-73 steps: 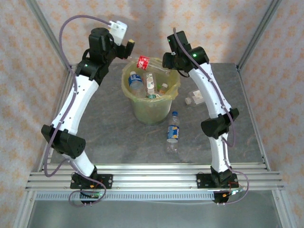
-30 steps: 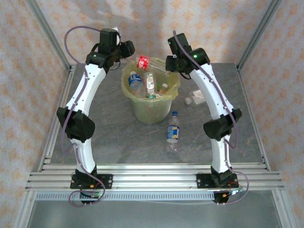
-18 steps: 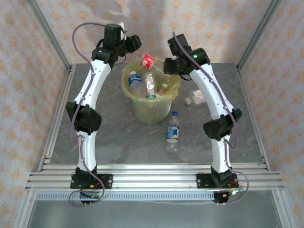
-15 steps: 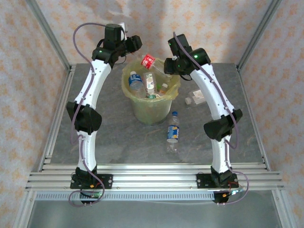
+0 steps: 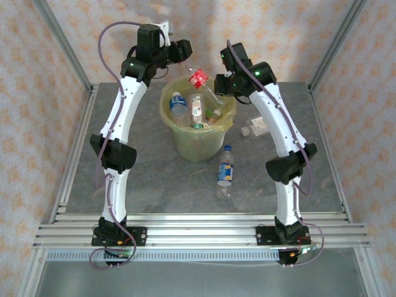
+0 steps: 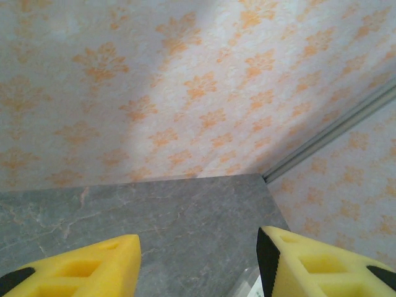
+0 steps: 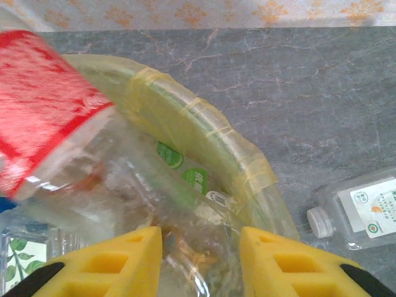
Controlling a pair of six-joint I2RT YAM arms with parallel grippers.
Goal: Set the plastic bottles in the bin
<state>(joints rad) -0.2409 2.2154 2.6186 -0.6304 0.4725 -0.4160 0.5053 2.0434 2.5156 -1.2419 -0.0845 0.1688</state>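
The pale-green bin with its yellow bag stands mid-table and holds several plastic bottles. My right gripper is shut on a crushed clear bottle with a red label, held tilted over the bin's back rim. My left gripper hangs open and empty behind the bin's back-left rim, facing the back wall. One bottle with a blue cap and blue label lies on the table in front of the bin. Another with a white label and white cap lies to the bin's right.
The grey table is walled by patterned panels and aluminium posts. Both arm bases sit on the rail at the near edge. Bare tabletop lies left of the bin and along the front.
My left arm has stretched up and swung its wrist right, toward the bin's back rim. The red-labelled bottle has shifted right and tilted in my right gripper.
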